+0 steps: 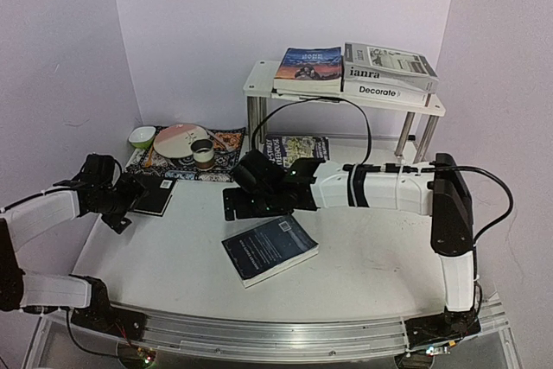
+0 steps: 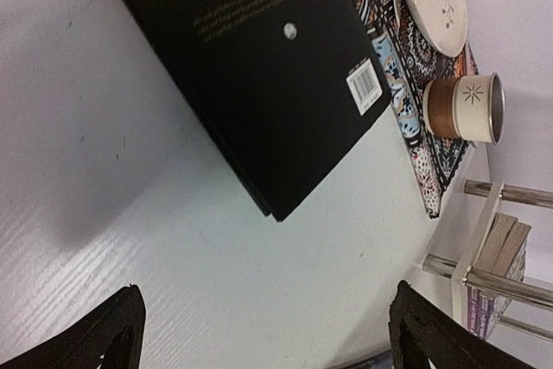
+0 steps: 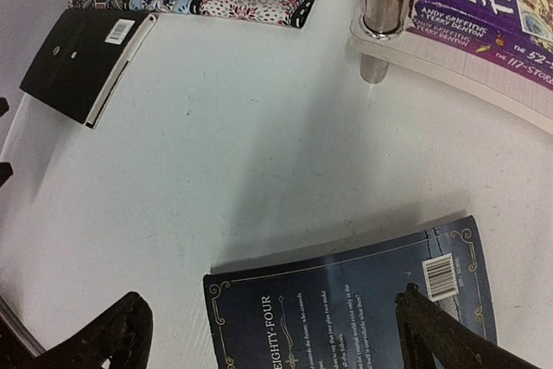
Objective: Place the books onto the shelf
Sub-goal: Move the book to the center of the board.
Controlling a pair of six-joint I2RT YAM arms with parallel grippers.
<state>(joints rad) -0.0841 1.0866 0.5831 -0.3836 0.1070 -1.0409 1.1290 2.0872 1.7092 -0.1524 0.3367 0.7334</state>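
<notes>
Left gripper [image 2: 268, 326]: jaws spread wide, nothing in them, hanging over the black book [image 2: 251, 66] near the table's [image 1: 363, 248] left edge, beside the placemat [image 1: 226, 157].
Right gripper [image 3: 272, 326]: jaws wide apart, empty, close by the dark blue book [image 1: 270, 250] lying mid-table toward the front edge.
Shelf [image 1: 262, 79]: back right corner. The top board carries a blue-covered book [image 1: 309, 66] and "janra" [image 1: 389, 65] stacked on "Decorate" [image 1: 380, 92]. Purple Treehouse paperbacks [image 3: 492, 6] lie on the lower board.

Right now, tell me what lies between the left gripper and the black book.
Only bare white table; the left wrist view shows nothing between the left gripper and the black book.
</notes>
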